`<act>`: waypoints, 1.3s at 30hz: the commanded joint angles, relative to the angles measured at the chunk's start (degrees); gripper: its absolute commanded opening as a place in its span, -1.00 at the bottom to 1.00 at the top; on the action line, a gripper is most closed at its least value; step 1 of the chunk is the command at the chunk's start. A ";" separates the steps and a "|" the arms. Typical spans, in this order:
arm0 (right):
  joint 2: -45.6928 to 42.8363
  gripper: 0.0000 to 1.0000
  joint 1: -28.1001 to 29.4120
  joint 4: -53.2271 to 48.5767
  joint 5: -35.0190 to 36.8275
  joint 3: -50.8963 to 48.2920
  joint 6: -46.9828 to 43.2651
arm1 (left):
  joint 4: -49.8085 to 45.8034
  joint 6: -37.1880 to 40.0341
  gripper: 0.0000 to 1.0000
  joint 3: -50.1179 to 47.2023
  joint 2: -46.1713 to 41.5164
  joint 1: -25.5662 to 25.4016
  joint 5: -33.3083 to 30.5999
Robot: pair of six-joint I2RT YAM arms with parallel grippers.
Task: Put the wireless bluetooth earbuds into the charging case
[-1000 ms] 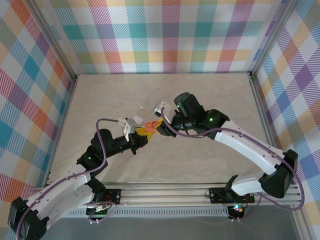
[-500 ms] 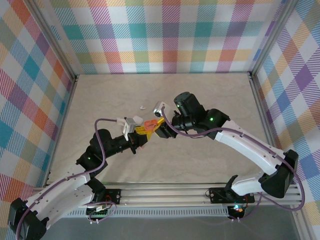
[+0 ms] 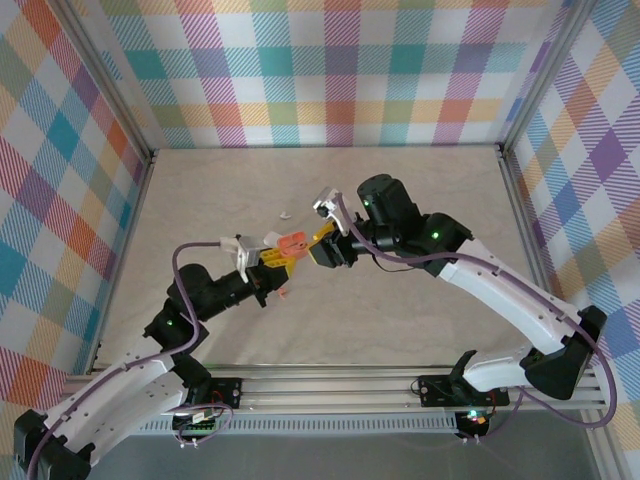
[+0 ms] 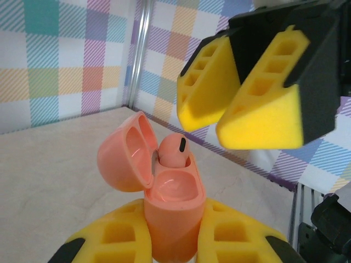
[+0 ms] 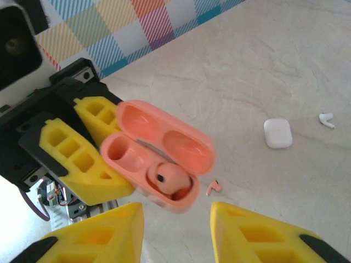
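One pink earbud (image 4: 174, 150) sits in the open case (image 4: 171, 216) the left fingers (image 4: 115, 235) clamp; right fingers (image 4: 263, 109) stand apart beside its rim.

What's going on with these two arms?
The left gripper holds an open pink charging case with one pink earbud seated and one slot empty. The right gripper hovers close by, open and empty. A loose pink earbud, a white case and a white earbud lie on the table.
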 commanded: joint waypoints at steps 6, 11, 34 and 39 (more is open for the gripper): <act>2.38 -0.29 -1.42 -0.37 -1.98 3.81 9.85 | -7.35 3.00 -1.00 -0.70 -6.42 -0.54 -2.12; 5.08 -0.28 -2.40 -0.44 0.48 4.58 15.88 | -14.40 4.83 -1.00 -0.97 -11.51 -0.54 -3.17; 42.22 -0.38 0.10 -1.50 1.93 15.47 29.88 | -39.46 0.90 -1.00 -0.68 -31.98 -0.54 -8.80; 47.68 -0.19 1.95 -6.51 4.44 20.30 29.30 | -40.60 0.28 -1.00 -0.81 -33.22 -0.56 -9.83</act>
